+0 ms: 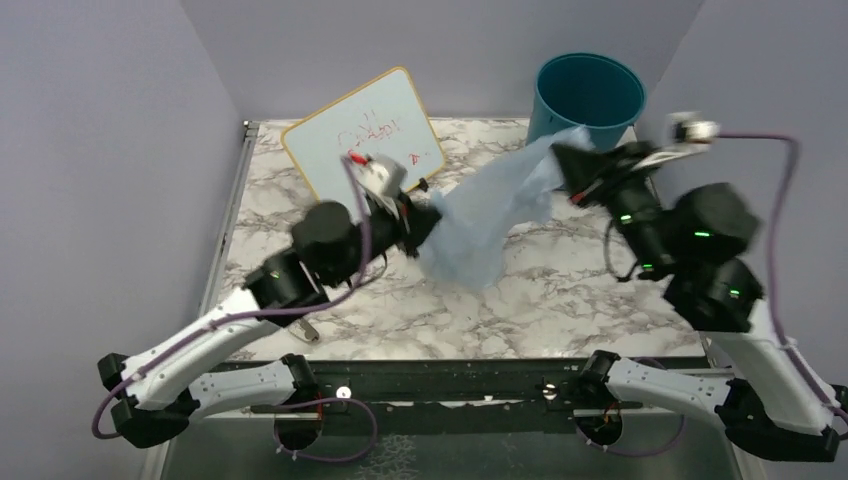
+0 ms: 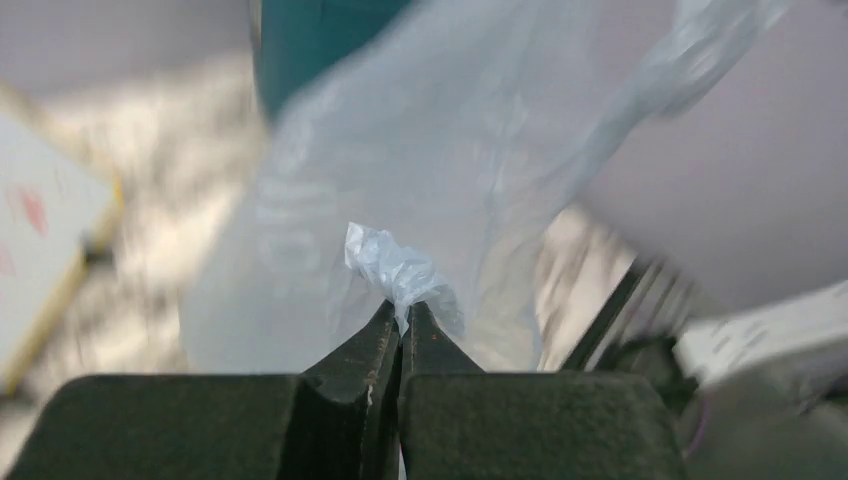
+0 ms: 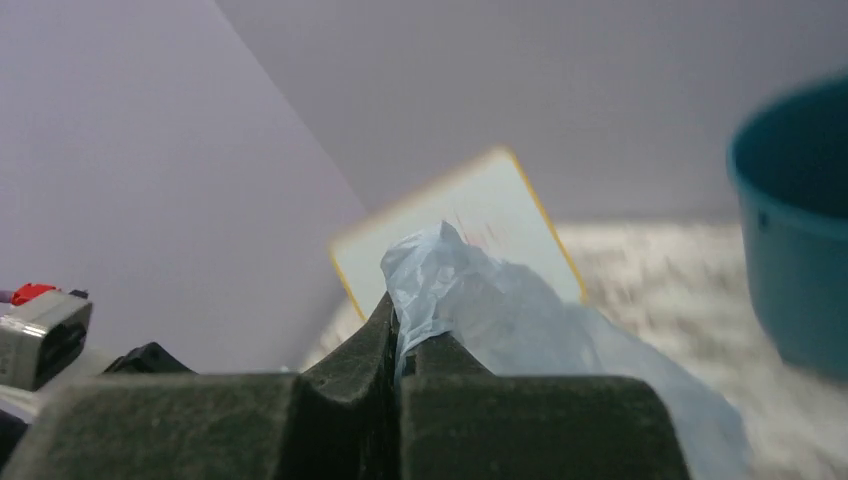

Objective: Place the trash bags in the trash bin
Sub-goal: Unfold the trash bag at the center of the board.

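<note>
**A:** Start at the left. What's over there?

**B:** A small whiteboard (image 1: 365, 140) with a yellow edge and red scribbles, at the back left of the marbled bench (image 1: 560, 300). The left arm reaches in just in front of it, its wrist close to the board's lower right corner.

**A:** And the left fingers (image 2: 375, 340)?

**B:** Pressed together on a crumpled twist of the trash bag (image 1: 490, 215). The left wrist view shows the pale-blue film bunched right at the tips.

**A:** So where is the bag?

**B:** In mid-bench, strung between the two arms. It rises from the left fingers toward the back right, and a loose belly sags below them. I cannot tell if that low part touches the bench.

**A:** The right end?

**B:** The right fingers (image 3: 370, 335) are clamped on another bunch of film. That end lies over the near side of the trash bin (image 1: 588, 95), above its rim and outside it.

**A:** The bin itself?

**B:** Teal, upright, in the back right corner against the wall, mouth open upward.

**A:** What crowds it?

**B:** The right arm's wrist and its purple cable (image 1: 780, 190) sit just beside the bin on the right, somewhat blurred. The stretched film lies between the whiteboard and the bin.
</note>
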